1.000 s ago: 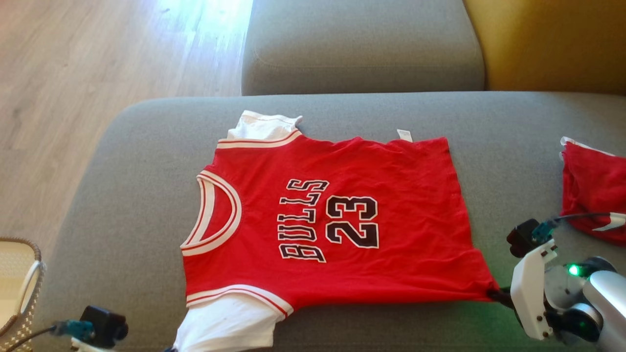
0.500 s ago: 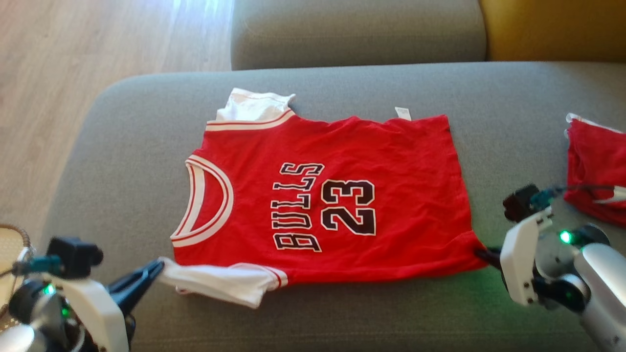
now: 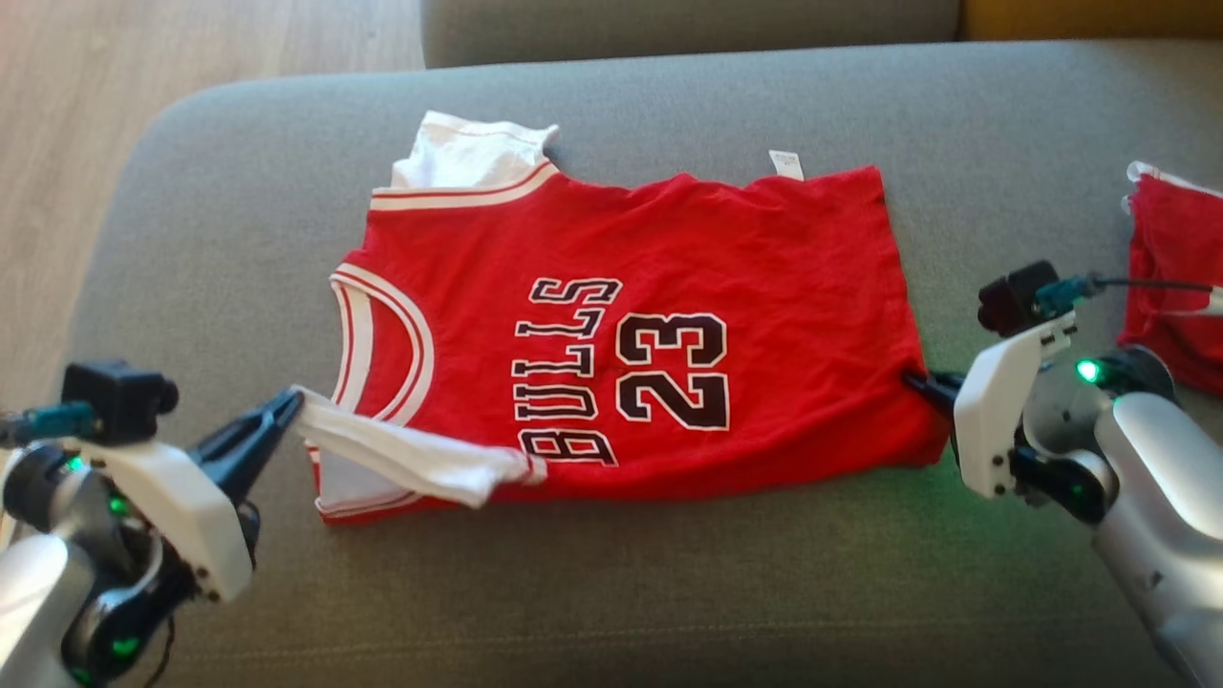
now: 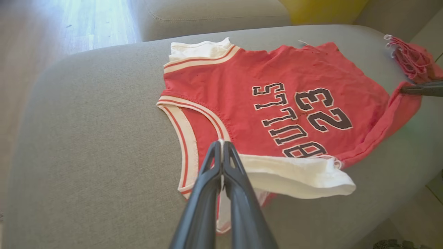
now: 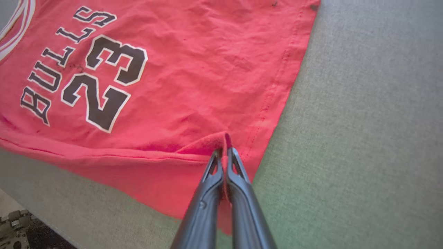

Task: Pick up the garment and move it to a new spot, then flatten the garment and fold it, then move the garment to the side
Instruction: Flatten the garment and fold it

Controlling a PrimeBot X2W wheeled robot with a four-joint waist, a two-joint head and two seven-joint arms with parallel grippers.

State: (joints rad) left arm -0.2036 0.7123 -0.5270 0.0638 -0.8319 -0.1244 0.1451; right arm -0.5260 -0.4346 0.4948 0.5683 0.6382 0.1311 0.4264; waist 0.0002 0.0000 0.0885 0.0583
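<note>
The grey cushion (image 3: 611,592) is covered at its middle by the red jersey (image 3: 764,258), laid print-up. Its white sleeve (image 3: 401,457) is pinched in the closed left gripper (image 3: 294,401), and its near hem corner is clamped by the right gripper (image 3: 917,380).

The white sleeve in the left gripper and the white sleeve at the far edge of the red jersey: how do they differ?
The held white sleeve is clamped by the left gripper; the far white sleeve lies free on the grey sofa cushion. The held one is stretched over the red jersey; the far one sticks outward. Both are white.
</note>
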